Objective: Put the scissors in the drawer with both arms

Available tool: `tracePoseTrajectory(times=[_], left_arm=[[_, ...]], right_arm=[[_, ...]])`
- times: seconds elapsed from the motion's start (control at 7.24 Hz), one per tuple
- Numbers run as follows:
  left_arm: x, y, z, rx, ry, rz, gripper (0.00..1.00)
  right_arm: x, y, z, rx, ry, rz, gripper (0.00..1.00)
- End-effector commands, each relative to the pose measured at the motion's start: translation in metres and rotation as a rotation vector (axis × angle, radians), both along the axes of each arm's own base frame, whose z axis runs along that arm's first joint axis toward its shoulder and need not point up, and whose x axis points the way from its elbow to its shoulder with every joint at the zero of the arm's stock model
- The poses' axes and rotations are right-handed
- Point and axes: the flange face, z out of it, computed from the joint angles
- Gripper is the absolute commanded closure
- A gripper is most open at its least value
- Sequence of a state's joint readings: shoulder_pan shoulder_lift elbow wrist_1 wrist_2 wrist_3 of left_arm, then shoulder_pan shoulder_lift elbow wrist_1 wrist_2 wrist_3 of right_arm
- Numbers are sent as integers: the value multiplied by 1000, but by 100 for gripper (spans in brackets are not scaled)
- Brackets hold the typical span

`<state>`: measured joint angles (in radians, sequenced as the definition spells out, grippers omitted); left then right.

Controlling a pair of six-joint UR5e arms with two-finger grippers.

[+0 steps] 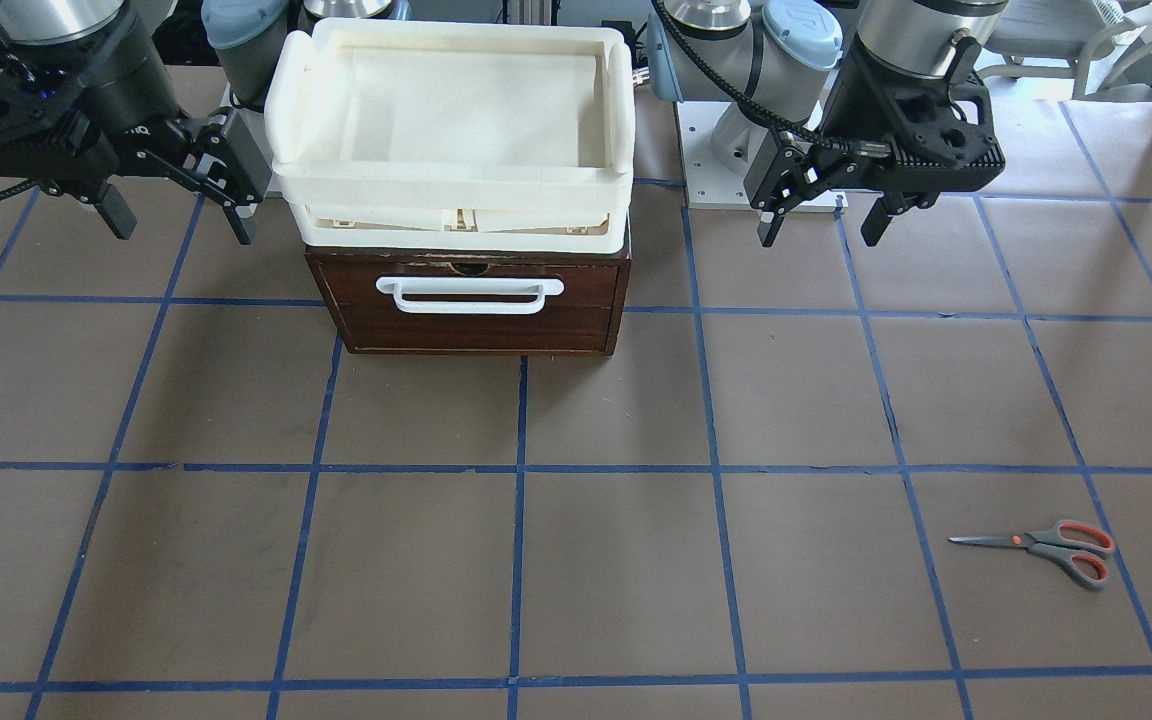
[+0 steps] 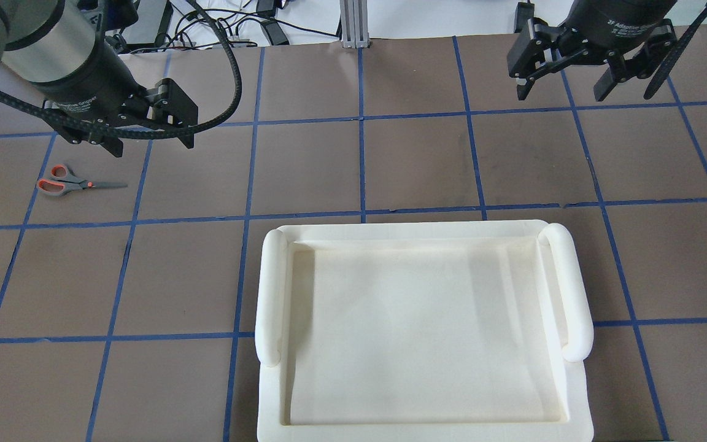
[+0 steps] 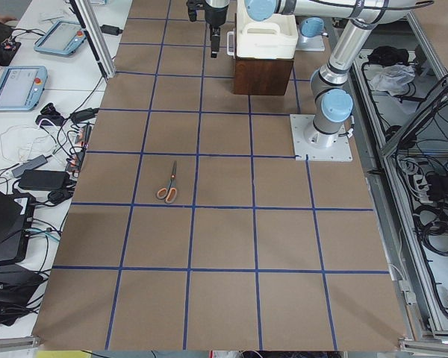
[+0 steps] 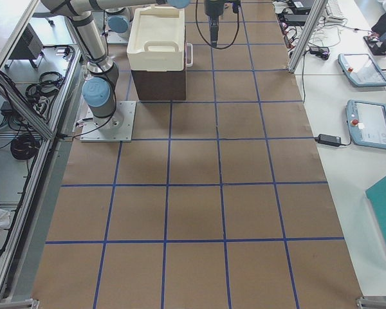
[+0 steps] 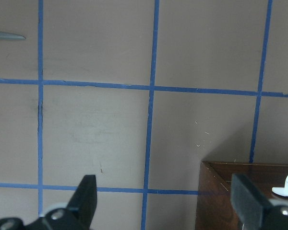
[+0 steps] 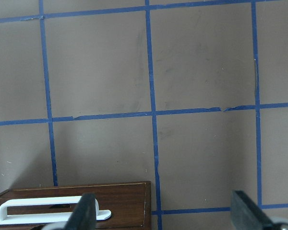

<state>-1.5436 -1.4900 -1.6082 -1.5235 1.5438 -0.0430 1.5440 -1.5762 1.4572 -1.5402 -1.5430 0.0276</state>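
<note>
The scissors (image 1: 1046, 548), grey handles lined orange, lie flat on the table on my left side, also in the overhead view (image 2: 68, 181) and the exterior left view (image 3: 168, 186). Only their blade tip (image 5: 7, 35) shows in the left wrist view. The dark brown drawer (image 1: 471, 310) is closed, its white bar handle (image 1: 469, 293) facing away from my base. My left gripper (image 1: 821, 215) (image 2: 151, 147) (image 5: 166, 196) hangs open and empty above the table, between the drawer and the scissors. My right gripper (image 1: 184, 232) (image 2: 561, 96) (image 6: 164, 208) hangs open and empty on the drawer's other side.
A cream-white plastic tray (image 1: 451, 185) sits on top of the drawer cabinet and hides it in the overhead view (image 2: 421, 228). The brown table carries a blue tape grid. Tablets and cables lie beyond the table's far edge (image 3: 22, 82).
</note>
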Motion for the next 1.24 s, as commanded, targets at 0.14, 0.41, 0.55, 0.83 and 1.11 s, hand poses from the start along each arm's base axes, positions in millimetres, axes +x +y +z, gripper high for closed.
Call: tracePoseTrajectory(times=[0.14,0.41,0.55,0.83,1.11], left_arm=[[0,2,0,3,-3,-9,0],[10,-4,-4,3,-19,-154,5],[32,-7,-5,10,-33,-280,24],[94,-20,-17,24,-35,-411,19],[168,-40,-47,57,-25,-597,14]], right_arm=[[-1,0,0,1,2,-1,0],[0,-1,-2,6,-2,-1,0],[1,-5,-10,21,-4,-7,0],[23,6,-69,138,-112,31,0],[92,2,-133,216,-97,216,0]])
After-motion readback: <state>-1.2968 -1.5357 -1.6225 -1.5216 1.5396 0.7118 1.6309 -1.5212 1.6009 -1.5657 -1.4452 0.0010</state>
